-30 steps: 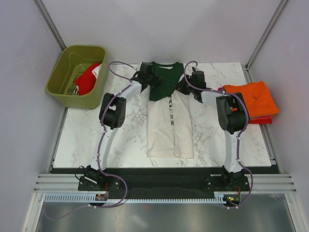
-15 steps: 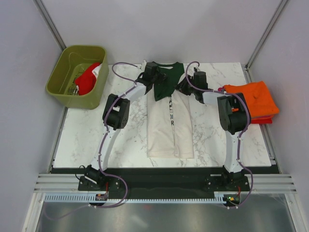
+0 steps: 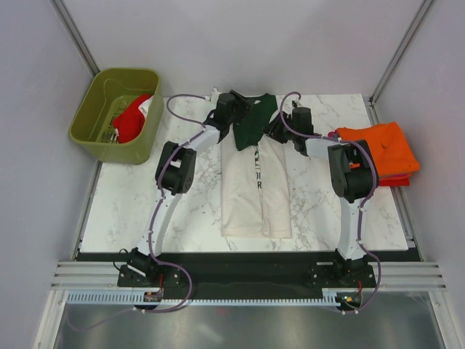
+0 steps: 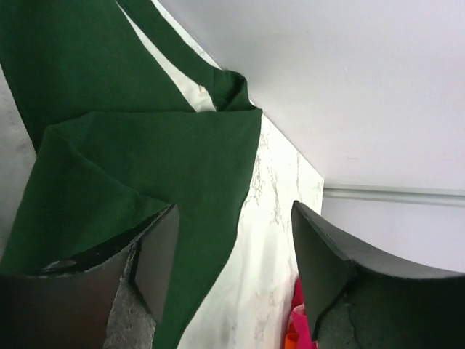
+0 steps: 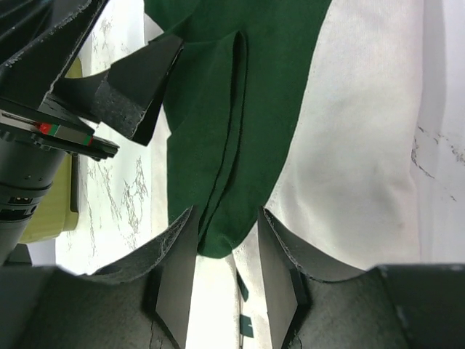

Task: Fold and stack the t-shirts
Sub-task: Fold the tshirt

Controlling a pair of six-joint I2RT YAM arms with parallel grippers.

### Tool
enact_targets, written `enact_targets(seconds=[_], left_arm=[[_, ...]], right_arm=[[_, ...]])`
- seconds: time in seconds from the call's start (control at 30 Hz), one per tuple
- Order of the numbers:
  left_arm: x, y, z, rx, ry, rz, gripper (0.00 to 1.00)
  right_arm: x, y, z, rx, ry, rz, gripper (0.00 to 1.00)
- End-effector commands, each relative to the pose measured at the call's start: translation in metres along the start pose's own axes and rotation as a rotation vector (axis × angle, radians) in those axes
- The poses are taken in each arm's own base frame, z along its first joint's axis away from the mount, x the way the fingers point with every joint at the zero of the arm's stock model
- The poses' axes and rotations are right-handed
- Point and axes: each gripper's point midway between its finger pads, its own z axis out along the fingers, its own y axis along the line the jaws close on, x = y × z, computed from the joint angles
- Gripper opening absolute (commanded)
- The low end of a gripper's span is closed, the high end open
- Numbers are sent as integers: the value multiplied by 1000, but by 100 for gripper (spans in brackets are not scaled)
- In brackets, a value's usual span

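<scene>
Bin, far left: olive-green bin point(image 3: 109, 150) on the far-left corner of the bench point(image 3: 182, 211); one red t-shirt point(image 3: 131, 122) lies crumpled in it, unfolded.
Left tool point(image 4: 234, 218): at the collar end of the cream t-shirt point(image 3: 256, 196), on its left side; jaws stand wide apart. Dark green cloth lies beside and under one finger, but nothing is clamped.
Cream t-shirt, position: flat on the middle of the bench, between the two arms.
Cream t-shirt, fold state: both sides turned inward to make a narrow strip; dark green sleeves point(image 3: 253, 125) laid across the chest, partly covering the black print.
Right tool point(image 5: 227, 214): at the same end, on the right side; jaws partway apart, astride the tip of a green sleeve. The cloth appears to lie flat between them, not pinched.
Stack, far right: orange t-shirt point(image 3: 378, 145) folded on top, at the right edge of the bench; a red edge point(image 3: 398, 182) shows beneath it. Judged done.
Work remaining: by appearance, the crosswise folds of the cream shirt, its transfer to the stack, then the shirt in the bin.
Long axis: runs near to far, in line with the arms' reach.
Heading: collar point(image 4: 231, 86) at the far end, hem point(image 3: 256, 234) toward the arm bases.
</scene>
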Motion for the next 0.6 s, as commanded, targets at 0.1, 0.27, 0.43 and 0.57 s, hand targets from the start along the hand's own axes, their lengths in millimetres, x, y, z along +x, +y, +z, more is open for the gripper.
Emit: enact_targets(seconds=[0.1,0.27,0.43,0.57], left_arm=[[-40,-28,-26,22,-91,163,71],[-68,-20,-44,-44,-98,291,68],[-82,-9,-41,-58,-70,345,66],[-79,-3,-31,-26,-17,304,63]], right_arm=[[-20,33,-8,-112,-39,-28,44],[-10,47,-2,-170,7,-3,44],[8,60,7,-178,59,-10,42],[14,72,10,-221,81,-15,40]])
